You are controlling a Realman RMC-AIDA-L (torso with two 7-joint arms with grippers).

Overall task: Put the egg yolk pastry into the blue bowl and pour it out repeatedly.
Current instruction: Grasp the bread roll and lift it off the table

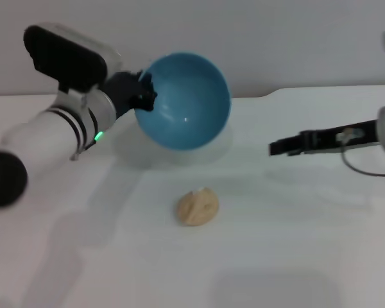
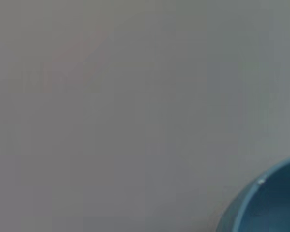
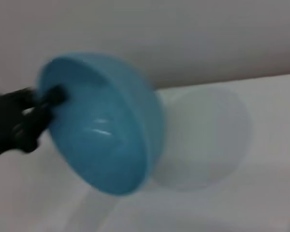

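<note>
One egg yolk pastry (image 1: 197,206) on table (image 1: 295,256), blue bowl (image 1: 185,99) tipped above.

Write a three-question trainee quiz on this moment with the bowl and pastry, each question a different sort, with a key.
1. True or false: the egg yolk pastry lies inside the blue bowl.
2. Which gripper holds the bowl by its rim? A) the left gripper B) the right gripper C) neither
3. Fill in: the bowl is held off the table and tipped on its ____, its opening facing the head camera.

Key
1. False: the pastry sits on the table in front of the bowl, which is empty.
2. A: the left gripper is clamped on the rim; the right gripper hangs over the table, apart from both.
3. side
</note>
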